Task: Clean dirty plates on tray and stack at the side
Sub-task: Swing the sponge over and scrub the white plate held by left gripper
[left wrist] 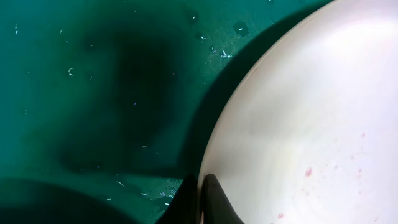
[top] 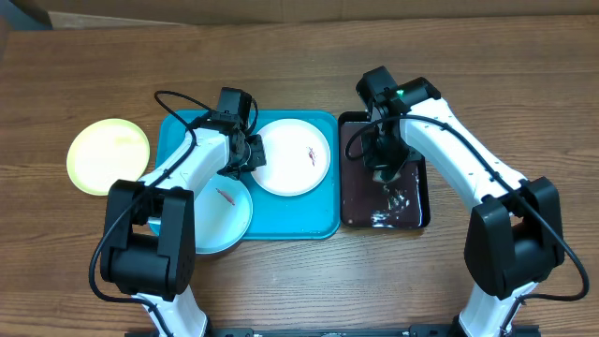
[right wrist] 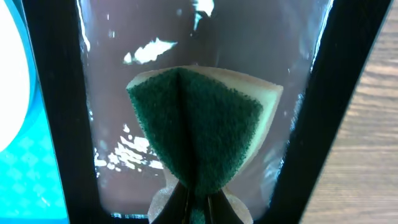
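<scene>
The tray (top: pixel 281 217) carries the white plate (top: pixel 301 164) and the pale blue plate (top: pixel 229 220), both with red bits. The yellow-green plate (top: pixel 108 155) lies on the worktop (top: pixel 524 75), well left of the left claw (left wrist: pixel 200 198). That claw is pinched narrow on the white plate's rim. The right claw (right wrist: pixel 196 208) grips a folded green sponge (right wrist: pixel 199 124) within the black bin (right wrist: pixel 62 124) of brownish water, just beside the tray's edge.

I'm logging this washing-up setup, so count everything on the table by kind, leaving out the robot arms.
Plates: 3 (white plate, pale blue plate, yellow-green plate)
Tray: 1
Black bin: 1
Sponge: 1
Total: 6
</scene>
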`<state>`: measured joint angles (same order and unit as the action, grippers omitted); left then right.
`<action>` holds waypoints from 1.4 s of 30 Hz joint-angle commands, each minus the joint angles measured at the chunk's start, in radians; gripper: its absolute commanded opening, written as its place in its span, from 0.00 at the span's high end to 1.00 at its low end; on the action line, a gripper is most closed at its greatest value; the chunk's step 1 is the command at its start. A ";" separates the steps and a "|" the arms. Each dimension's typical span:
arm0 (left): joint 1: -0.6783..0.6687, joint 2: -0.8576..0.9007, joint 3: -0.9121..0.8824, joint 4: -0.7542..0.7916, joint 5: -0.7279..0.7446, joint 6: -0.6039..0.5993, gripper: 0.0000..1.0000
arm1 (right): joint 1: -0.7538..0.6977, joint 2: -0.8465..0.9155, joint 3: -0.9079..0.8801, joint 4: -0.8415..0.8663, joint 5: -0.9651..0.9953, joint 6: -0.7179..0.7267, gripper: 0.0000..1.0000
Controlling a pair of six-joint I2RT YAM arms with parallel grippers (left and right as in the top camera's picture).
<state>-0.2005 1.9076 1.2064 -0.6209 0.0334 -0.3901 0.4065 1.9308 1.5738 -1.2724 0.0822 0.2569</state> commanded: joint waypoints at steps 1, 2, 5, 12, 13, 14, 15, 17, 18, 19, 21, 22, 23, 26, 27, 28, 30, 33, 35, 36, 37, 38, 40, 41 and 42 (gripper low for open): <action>0.004 0.002 -0.006 0.001 -0.007 0.001 0.96 | 0.001 -0.025 0.112 -0.046 -0.012 0.006 0.96; 0.004 0.002 -0.006 0.001 -0.007 0.001 0.96 | 0.001 -0.025 0.155 -0.066 -0.035 0.006 0.96; 0.004 0.002 -0.006 0.002 -0.007 0.001 0.96 | 0.007 -0.025 0.278 -0.095 -0.152 0.005 0.96; 0.004 0.002 -0.006 0.001 -0.007 0.001 0.96 | 0.084 -0.016 0.349 -0.019 -0.266 0.005 0.96; 0.004 0.002 -0.006 0.001 -0.007 0.001 0.96 | 0.103 -0.008 0.348 -0.007 -0.266 0.006 0.96; 0.004 0.002 -0.006 0.001 -0.007 0.001 0.96 | 0.124 0.000 0.346 0.005 -0.259 0.006 0.96; 0.004 0.002 -0.006 0.001 -0.007 0.001 0.96 | 0.148 0.013 0.341 0.020 -0.240 0.006 0.96; 0.004 0.002 -0.006 0.001 -0.007 0.001 0.96 | 0.192 0.034 0.327 0.052 -0.167 0.006 0.96; 0.004 0.002 -0.006 0.001 -0.007 0.001 0.96 | 0.219 0.055 0.316 0.076 -0.097 0.006 0.96; 0.004 0.002 -0.006 0.001 -0.007 0.001 0.96 | 0.237 0.073 0.309 0.089 -0.042 0.006 0.96; 0.004 0.002 -0.006 0.000 -0.007 0.001 0.96 | 0.262 0.108 0.298 0.109 0.049 0.006 0.96; 0.004 0.002 -0.006 0.000 -0.007 0.001 0.96 | 0.270 0.127 0.295 0.117 0.087 0.006 0.96; 0.004 0.002 -0.006 0.000 -0.007 0.001 0.96 | 0.277 0.147 0.295 0.124 0.118 0.006 0.96; 0.004 0.002 -0.006 0.001 -0.007 0.001 0.96 | 0.280 0.198 0.295 0.156 0.161 0.005 0.96; 0.004 0.002 -0.006 0.000 -0.007 0.001 0.96 | 0.280 0.213 0.295 0.168 0.166 0.005 0.96; 0.004 0.002 -0.006 0.000 -0.007 0.001 0.96 | 0.278 0.225 0.295 0.177 0.169 0.005 0.96; 0.004 0.002 -0.006 0.000 -0.007 0.001 0.96 | 0.276 0.245 0.295 0.191 0.169 0.005 0.96; 0.004 0.002 -0.006 0.000 -0.007 0.001 0.96 | 0.276 0.275 0.295 0.203 0.169 0.005 0.96; 0.004 0.002 -0.006 -0.003 -0.007 0.001 0.96 | 0.275 0.296 0.295 0.206 0.177 0.005 0.96; 0.004 0.002 -0.006 -0.003 -0.007 0.001 0.96 | 0.274 0.309 0.295 0.208 0.182 0.005 0.96; 0.004 0.002 -0.006 -0.003 -0.007 0.001 0.96 | 0.273 0.322 0.295 0.212 0.187 0.005 0.96; 0.004 0.002 -0.006 -0.003 -0.007 0.001 0.96 | 0.272 0.334 0.295 0.217 0.187 0.005 0.96; 0.004 0.002 -0.006 -0.003 -0.007 0.001 0.96 | 0.271 0.357 0.295 0.225 0.186 0.005 0.96; 0.004 0.002 -0.006 -0.003 -0.007 0.001 0.96 | 0.271 0.368 0.295 0.225 0.186 0.005 0.96; 0.004 0.002 -0.006 -0.003 -0.007 0.001 0.96 | 0.271 0.375 0.295 0.220 0.182 0.005 0.96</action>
<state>-0.2005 1.9076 1.2064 -0.6209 0.0330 -0.3901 0.6830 2.2738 1.8664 -1.0534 0.2436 0.2607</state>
